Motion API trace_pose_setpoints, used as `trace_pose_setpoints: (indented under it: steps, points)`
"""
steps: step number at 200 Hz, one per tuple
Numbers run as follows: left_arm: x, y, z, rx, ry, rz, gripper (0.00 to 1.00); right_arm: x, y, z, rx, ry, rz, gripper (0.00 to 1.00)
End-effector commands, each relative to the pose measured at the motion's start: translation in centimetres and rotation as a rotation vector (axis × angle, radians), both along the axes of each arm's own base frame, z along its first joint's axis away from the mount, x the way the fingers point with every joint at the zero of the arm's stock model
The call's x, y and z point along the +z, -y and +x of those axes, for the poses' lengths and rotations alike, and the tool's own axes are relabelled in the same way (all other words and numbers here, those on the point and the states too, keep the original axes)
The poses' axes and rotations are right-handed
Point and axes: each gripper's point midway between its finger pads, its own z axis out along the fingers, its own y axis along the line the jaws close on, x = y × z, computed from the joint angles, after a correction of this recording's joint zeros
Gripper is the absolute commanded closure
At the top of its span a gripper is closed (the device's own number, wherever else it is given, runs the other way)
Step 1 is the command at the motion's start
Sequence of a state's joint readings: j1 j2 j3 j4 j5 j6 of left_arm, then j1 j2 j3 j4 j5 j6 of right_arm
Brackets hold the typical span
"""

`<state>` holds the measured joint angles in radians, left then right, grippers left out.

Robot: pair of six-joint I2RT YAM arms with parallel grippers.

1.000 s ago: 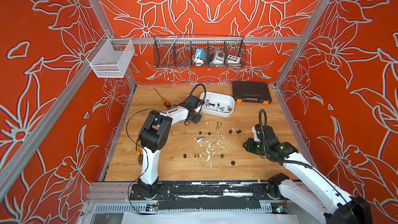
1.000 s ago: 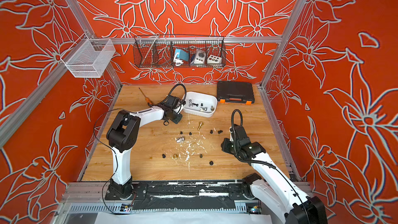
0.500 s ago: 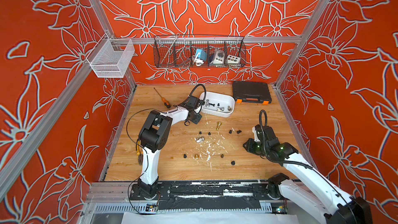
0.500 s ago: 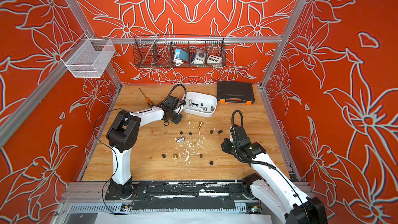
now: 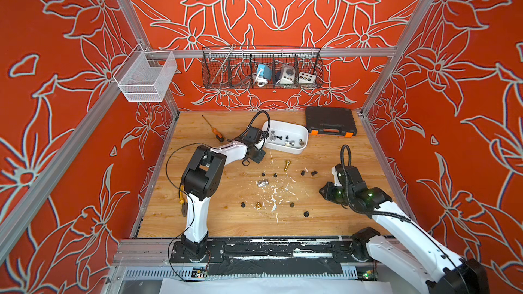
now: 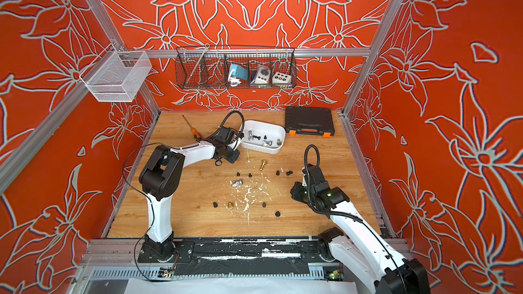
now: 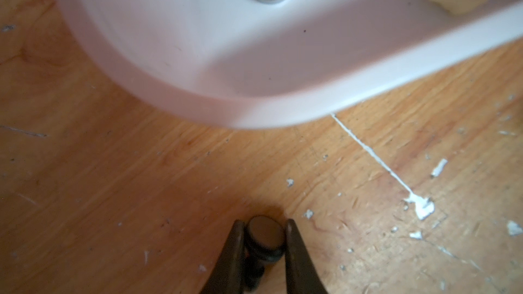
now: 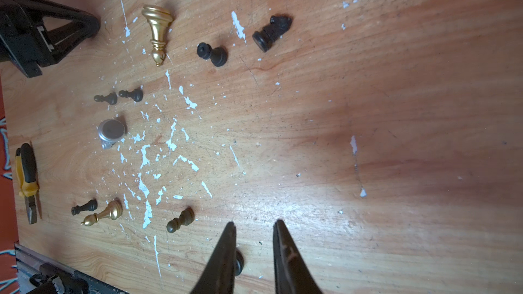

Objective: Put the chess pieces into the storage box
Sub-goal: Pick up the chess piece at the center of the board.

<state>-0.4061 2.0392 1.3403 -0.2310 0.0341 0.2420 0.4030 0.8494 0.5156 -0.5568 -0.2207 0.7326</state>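
Stretching low across the wooden table (image 5: 226, 222) at the left, forearm near level, left gripper (image 7: 263, 222) fingers clamped on a black pawn (image 7: 264, 237), just short of the storage box (image 7: 254, 108) corner, with several chess pieces (image 5: 288, 143) already inside. Crouching folded at the right, right gripper (image 8: 255, 222) fingers slightly apart, gripping nothing, with a second pawn (image 8: 239, 263) half hidden behind one finger.
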Motion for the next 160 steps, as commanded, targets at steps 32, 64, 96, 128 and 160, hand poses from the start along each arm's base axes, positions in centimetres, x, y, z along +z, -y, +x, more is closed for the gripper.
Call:
trace_pose_setpoints:
  steps: [32,64,96,128,160]
  points:
    - [2.4,0.7,-1.6,0.002,-0.032,-0.075,0.83,-0.4,0.4,-0.4,-0.028,-0.003,0.006,0.74]
    - [5.4,1.4,-1.7,0.01,-0.002,-0.145,0.83,-0.4,0.4,-0.5,-0.024,-0.005,0.004,0.74]
    - [9.1,2.0,-1.9,0.014,0.047,-0.224,0.83,-0.3,0.4,-0.4,-0.022,-0.003,0.005,0.74]
    - [13.1,2.4,-1.1,0.015,0.126,-0.273,0.83,-0.4,0.3,-0.4,-0.02,-0.004,0.008,0.74]
    - [15.4,2.8,0.9,0.03,0.187,-0.29,0.83,-0.4,0.2,-0.3,-0.013,-0.004,0.005,0.74]
